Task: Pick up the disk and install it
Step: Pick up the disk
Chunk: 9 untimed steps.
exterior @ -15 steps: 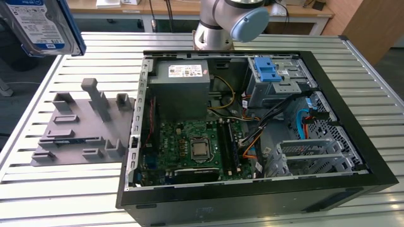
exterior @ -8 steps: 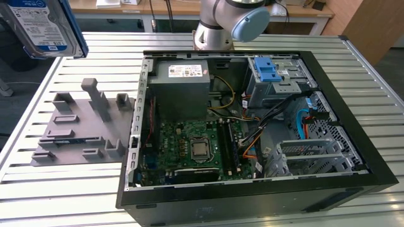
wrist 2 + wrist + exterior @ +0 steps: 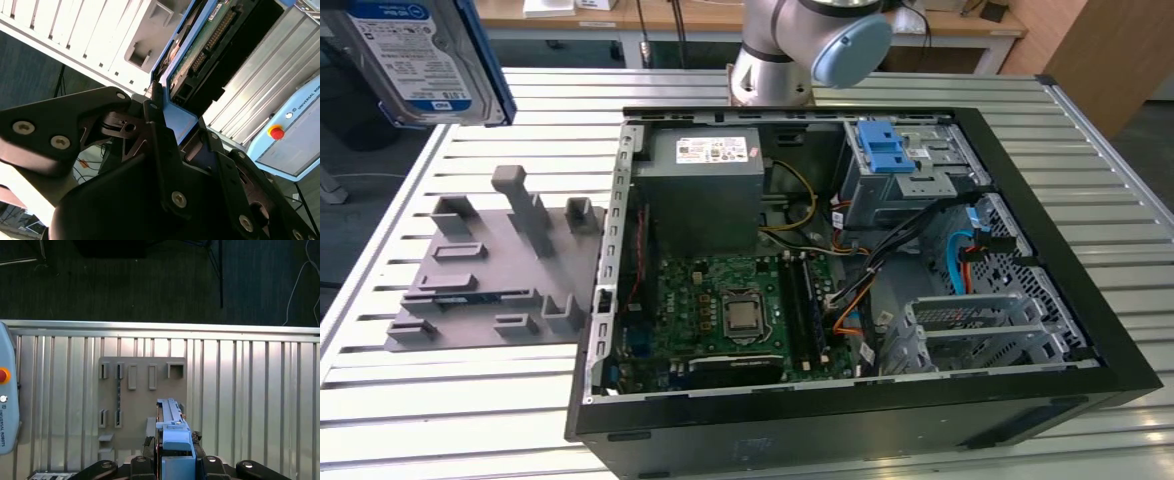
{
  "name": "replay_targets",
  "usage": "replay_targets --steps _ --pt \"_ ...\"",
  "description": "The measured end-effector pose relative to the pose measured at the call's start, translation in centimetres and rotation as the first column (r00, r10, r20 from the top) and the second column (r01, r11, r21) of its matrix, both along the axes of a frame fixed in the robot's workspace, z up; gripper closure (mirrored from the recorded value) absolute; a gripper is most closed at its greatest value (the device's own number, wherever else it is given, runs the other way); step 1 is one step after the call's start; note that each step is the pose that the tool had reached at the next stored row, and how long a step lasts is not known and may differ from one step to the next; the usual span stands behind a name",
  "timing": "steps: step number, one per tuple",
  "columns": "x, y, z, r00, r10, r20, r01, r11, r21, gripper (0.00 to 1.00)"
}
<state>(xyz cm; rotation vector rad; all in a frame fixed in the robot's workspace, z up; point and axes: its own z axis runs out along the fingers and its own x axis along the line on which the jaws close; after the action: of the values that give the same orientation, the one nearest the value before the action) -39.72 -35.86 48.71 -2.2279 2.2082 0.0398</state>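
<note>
High over the slatted table (image 3: pixel 454 400), at the exterior view's left, the disk (image 3: pixel 420 55) hangs on edge with its label facing out. In the first wrist view the gripper (image 3: pixel 174 452) is clamped on it, a blue rail showing between the fingers — a hold that probably leaves the flat faces free. It rides well above the grey holder (image 3: pixel 142 390), likely to clear the case wall. I count one disk, one holder, one open computer case (image 3: pixel 854 425) — and one blue clip (image 3: pixel 886 146) inside.

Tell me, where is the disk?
The disk is high at the exterior view's left, held in the gripper above the grey holder.
</note>
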Motion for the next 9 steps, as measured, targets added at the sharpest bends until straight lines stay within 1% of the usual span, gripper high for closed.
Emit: replay_targets --steps 9 --pt "1.39 -0.55 0.0 1.0 -0.001 -0.0001 0.001 1.0 0.0 0.64"
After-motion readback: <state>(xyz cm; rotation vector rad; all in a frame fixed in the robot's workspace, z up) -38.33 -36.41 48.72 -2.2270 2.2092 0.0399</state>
